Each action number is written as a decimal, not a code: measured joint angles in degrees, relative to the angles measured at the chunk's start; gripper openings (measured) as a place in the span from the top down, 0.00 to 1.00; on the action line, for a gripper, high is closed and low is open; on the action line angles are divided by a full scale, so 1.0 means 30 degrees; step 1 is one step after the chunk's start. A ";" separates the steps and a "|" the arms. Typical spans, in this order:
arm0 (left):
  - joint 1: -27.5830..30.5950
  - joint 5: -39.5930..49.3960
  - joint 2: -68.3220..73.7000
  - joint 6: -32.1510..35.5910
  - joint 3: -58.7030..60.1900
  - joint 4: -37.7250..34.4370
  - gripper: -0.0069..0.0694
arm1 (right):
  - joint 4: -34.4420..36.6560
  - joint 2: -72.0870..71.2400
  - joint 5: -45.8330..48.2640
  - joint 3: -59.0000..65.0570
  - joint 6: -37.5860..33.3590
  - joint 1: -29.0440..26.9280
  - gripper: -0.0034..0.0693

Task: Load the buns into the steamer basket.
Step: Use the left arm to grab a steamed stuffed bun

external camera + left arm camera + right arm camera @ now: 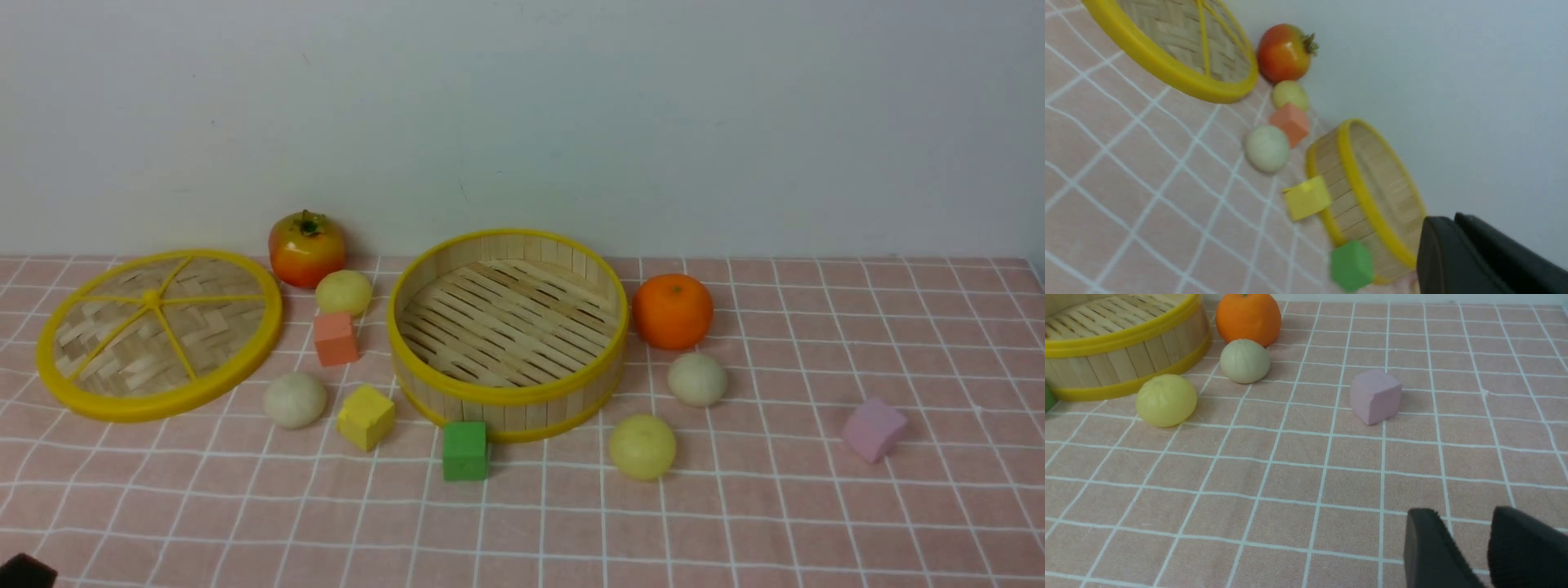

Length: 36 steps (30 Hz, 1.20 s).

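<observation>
Nearest: right tool point(1468, 517) parted, empty; left tool point(1453, 223) jaws nearly together, gripping nothing. All 4 buns point(1166, 400) sit on the table point(735, 523), none loaded: near yellow bun point(642, 446), left white bun point(295, 399), right white bun point(696, 379), far yellow bun point(344, 291). Steamer basket point(506, 398), 1, stands empty between them; its 1 lid point(163, 335) lies aside, likely so the top stays clear. Decoys: 4 blocks point(465, 450), 1 orange point(672, 311), 1 persimmon point(307, 248) at back.
</observation>
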 joint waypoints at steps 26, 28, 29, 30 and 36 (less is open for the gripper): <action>0.0000 0.8333 0.8020 0.6093 -0.8306 0.0815 0.93 | 0.0000 0.0000 0.0000 0.0000 0.0000 0.0000 0.62; 0.0000 1.0585 1.0587 0.7789 -1.0183 0.1909 0.93 | 0.0000 0.0000 0.0000 0.0000 0.0000 0.0000 0.62; 0.0000 1.1599 1.2179 0.8459 -1.1164 0.2375 0.93 | 0.0000 0.0000 0.0000 0.0000 0.0000 0.0000 0.62; 0.0000 1.2253 1.3735 0.8833 -1.1917 0.2655 0.93 | 0.0000 0.0000 0.0000 0.0000 0.0000 0.0000 0.62; 0.0000 1.3557 2.2012 0.9521 -1.6576 0.3353 0.93 | 0.0000 0.0000 0.0000 0.0000 0.0000 0.0000 0.62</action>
